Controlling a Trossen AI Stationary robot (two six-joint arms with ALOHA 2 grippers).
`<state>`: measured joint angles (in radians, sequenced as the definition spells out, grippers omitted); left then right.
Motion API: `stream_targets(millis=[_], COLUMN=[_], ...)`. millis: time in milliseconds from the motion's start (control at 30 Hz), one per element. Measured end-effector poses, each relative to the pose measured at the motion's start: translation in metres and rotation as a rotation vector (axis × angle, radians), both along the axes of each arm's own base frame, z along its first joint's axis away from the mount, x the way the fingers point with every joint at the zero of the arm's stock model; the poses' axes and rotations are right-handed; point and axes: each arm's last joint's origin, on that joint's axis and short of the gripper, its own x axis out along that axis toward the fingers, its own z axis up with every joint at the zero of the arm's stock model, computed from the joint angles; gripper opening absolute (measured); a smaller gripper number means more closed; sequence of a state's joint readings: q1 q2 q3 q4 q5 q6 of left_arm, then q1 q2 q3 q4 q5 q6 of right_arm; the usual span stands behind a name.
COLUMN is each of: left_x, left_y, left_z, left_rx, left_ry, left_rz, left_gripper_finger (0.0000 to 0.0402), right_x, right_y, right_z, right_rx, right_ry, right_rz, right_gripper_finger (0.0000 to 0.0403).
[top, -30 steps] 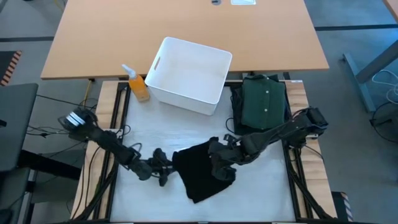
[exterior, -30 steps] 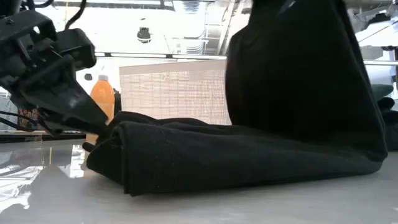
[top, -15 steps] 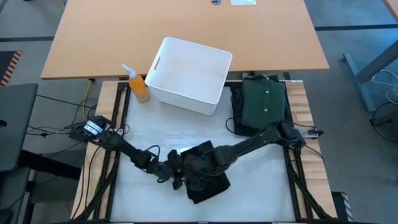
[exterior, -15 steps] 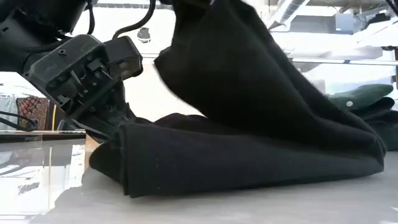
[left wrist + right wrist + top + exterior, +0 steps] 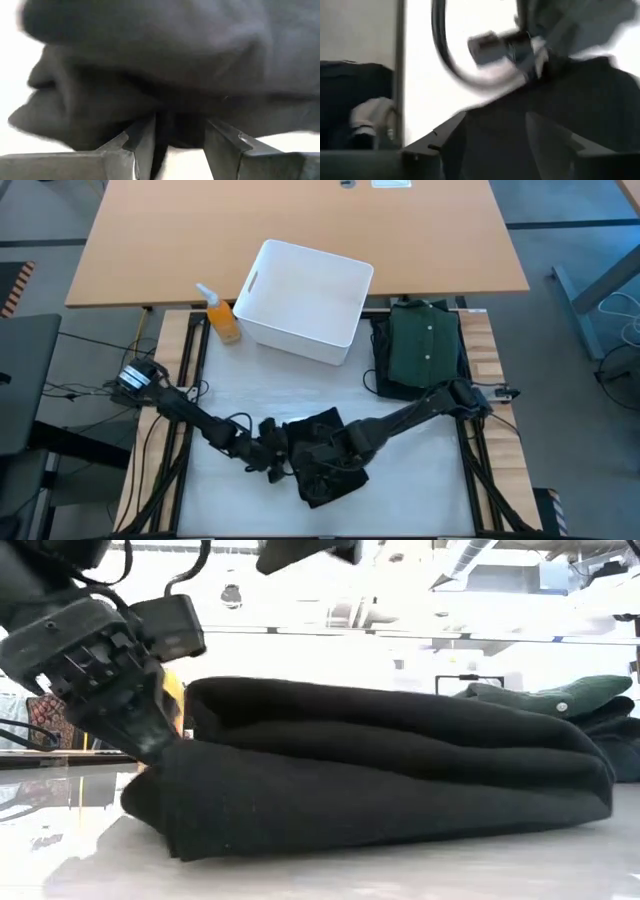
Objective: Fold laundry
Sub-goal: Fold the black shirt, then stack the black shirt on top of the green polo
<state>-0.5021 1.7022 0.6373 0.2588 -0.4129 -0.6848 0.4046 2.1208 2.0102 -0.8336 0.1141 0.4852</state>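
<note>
Watching the black garment (image 5: 327, 458) lying in stacked folds on the near middle of the white tabletop (image 5: 420, 480), stretching roughly left to right, folded edge facing left.

Catching the left tool (image 5: 268, 461) reaching in low from the left, pressing right against that left edge of the garment. Seeing cloth bunched at its tip in the left wrist view, but not being able to tell whether clamping or merely nudging.

Spotting the right tool (image 5: 343, 450) coming across from the right, hanging over the top layer of the garment, jaws spread wide and carrying nothing, dark cloth lying just beneath.

Judging the next move as turning on this: garment sitting between the two tools, left tool at the left end along the long axis, right tool above the middle. Reckoning the right tool nearer to the top flap, so better placed for pressing or smoothing; the left better placed for squaring up the left edge.

Noting the green shirt (image 5: 427, 345) resting folded at the far right, well apart from the action, beside the white bin (image 5: 258, 280) at the far middle.
</note>
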Motion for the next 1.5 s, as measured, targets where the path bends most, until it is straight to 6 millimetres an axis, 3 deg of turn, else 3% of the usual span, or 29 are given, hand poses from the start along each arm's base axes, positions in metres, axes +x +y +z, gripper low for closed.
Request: stream_targets(millis=[167, 267, 500, 633, 800, 967, 1100, 1267, 1500], left_x=[-0.016, -0.028, -0.040, -0.035, -0.015, -0.001, 0.013, 0.030, 0.045], left_y=[0.005, 0.006, 0.008, 0.026, 0.062, 0.095, 0.110, 0.110, 0.106], left_z=[0.028, 0.046, 0.082, 0.099, 0.106, 0.096, 0.079, 0.041, -0.006], left_rx=[0.037, 0.047, 0.079, 0.076, -0.007, -0.110, -0.191, -0.294, -0.394], left_ry=[0.013, -0.002, -0.164, -0.246, -0.262, -0.218, -0.182, -0.087, -0.002], left_rz=[0.005, 0.021, 0.067, 0.135, 0.044, 0.036, 0.054, -0.050, -0.122], left_gripper_finger=[0.0141, 0.0141, 0.0141, 0.0146, 0.0166, 0.0200, 0.0228, 0.0251, 0.0255], right_x=[-0.030, -0.053, -0.102, -0.135, -0.159, -0.164, -0.166, -0.167, -0.149], right_y=[0.010, 0.004, -0.016, -0.019, -0.022, -0.024, -0.023, -0.017, -0.001], right_z=[0.015, 0.010, -0.038, -0.052, -0.073, -0.095, -0.106, -0.111, -0.150], right_rx=[-0.186, -0.209, -0.030, 0.136, 0.325, 0.393, 0.390, 0.387, 0.434], right_ry=[-0.007, 0.039, 0.064, -0.043, -0.158, -0.171, -0.122, -0.114, -0.125], right_rz=[-0.141, -0.253, -0.503, -0.608, -0.648, -0.631, -0.623, -0.618, -0.612], right_gripper_finger=[0.0243, 0.0244, 0.0244, 0.0245, 0.0245, 0.0245, 0.0245, 0.0245, 0.0245])
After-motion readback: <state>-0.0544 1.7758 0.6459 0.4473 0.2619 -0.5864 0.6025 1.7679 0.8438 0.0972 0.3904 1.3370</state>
